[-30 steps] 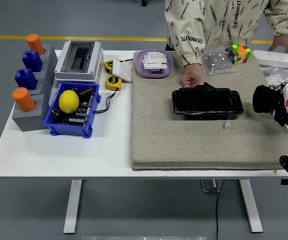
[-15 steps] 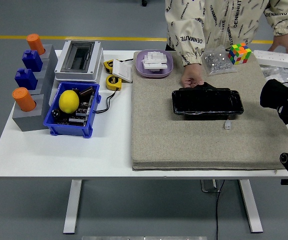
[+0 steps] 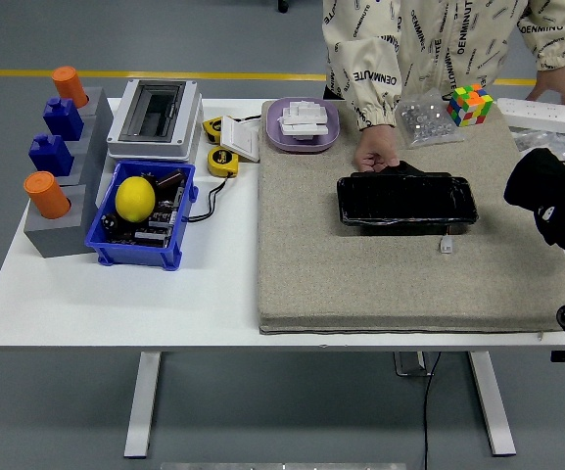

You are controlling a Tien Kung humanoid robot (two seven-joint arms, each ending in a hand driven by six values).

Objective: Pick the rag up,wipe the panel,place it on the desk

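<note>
Right hand (image 3: pixel 541 196) hovering at mat edge; rag not discernible. A rag being soft, limp, bunching grip would suit. Person's hand (image 3: pixel 375 155) steadying glossy panel (image 3: pixel 406 200).

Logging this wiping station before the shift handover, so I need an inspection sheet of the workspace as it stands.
Surface: white table with grey felt mat.
Job's things: glossy black panel on mat; rag not discernible.
Clutter: blue bin holding yellow lemon; purple tray; colourful puzzle cube.
Hands: right black hand beside the panel, fingers unclear; left unseen.
Cables: black cable by bin.
Surroundings: person's hand on the panel's far edge.
</note>
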